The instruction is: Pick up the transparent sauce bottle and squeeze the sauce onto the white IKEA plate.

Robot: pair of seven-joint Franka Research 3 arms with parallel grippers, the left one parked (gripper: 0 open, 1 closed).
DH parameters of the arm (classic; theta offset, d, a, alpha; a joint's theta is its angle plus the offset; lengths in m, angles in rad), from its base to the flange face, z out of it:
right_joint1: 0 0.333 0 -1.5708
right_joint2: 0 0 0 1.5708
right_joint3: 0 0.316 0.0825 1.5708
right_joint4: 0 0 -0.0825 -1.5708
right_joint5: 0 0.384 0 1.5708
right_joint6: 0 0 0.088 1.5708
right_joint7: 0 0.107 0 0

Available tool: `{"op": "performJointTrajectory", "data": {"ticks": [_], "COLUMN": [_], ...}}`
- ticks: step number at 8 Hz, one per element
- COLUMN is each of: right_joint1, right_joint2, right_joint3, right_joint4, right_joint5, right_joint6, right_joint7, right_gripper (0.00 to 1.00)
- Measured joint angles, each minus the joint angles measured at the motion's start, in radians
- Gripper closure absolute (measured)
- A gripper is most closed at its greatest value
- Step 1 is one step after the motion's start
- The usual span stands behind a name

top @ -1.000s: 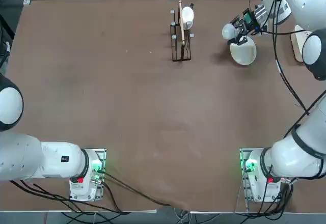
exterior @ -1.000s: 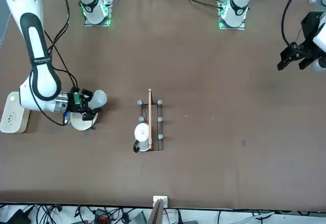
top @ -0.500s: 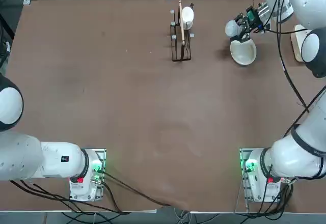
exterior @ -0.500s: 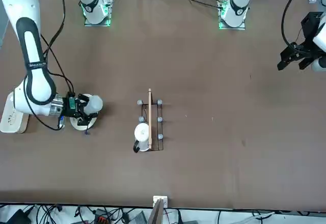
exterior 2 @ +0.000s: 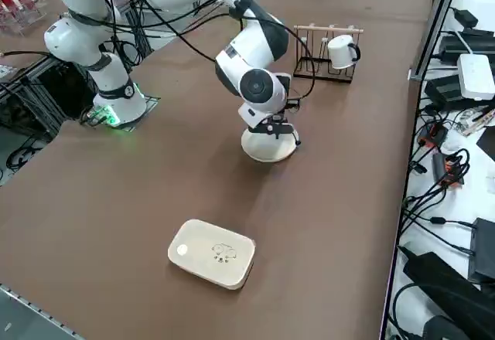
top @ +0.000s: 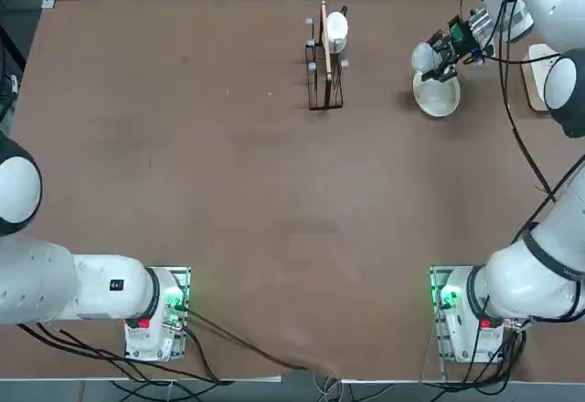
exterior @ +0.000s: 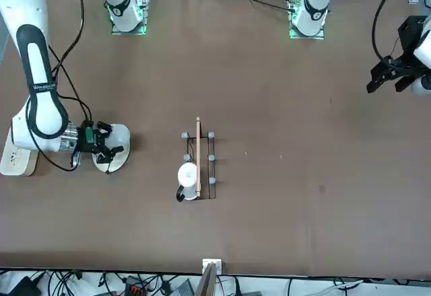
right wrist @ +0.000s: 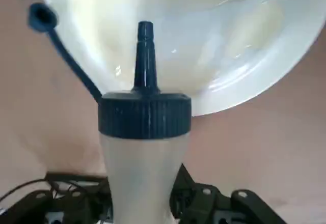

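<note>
The right gripper (right wrist: 144, 203) has its jaws clenched on the transparent sauce bottle (right wrist: 144, 163), whose long axis runs crosswise to them, nozzle tip over the white IKEA plate (right wrist: 244, 40) on the worktop. Bottle body whitish, translucent; dark ribbed cap, tethered stopper hanging loose, nozzle open

Glossy white rounded arm segments (top: 535, 274), black rings at the joints, loose black cables (top: 508, 110) trailing along the links, green light glowing at the base (top: 445, 297), small black tool (exterior: 101, 146) with blocky black housing
</note>
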Motion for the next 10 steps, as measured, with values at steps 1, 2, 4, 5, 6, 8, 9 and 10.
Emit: {"op": "performJointTrajectory", "data": {"ticks": [1, 2, 4, 5, 6, 8, 9, 10], "right_joint1": [0.008, 0.019, 0.057, 0.079, 0.1, 0.141, 0.165, 0.188], "right_joint2": [-0.002, -0.009, -0.026, -0.031, -0.033, -0.037, -0.04, -0.045], "right_joint3": [0.001, 0.001, 0.002, 0.002, 0.002, 0.002, 0.002, 0.003], "right_joint4": [0.001, 0.002, 0.004, 0.007, 0.016, 0.051, 0.079, 0.104], "right_joint5": [-0.036, -0.066, -0.149, -0.191, -0.241, -0.361, -0.422, -0.466], "right_joint6": [0.0, -0.001, 0.002, 0.008, 0.013, 0.025, 0.029, 0.029], "right_joint7": [0.046, 0.088, 0.184, 0.228, 0.266, 0.359, 0.43, 0.486], "right_gripper": [0.66, 0.66, 0.66, 0.66, 0.66, 0.66, 0.66, 0.66]}}
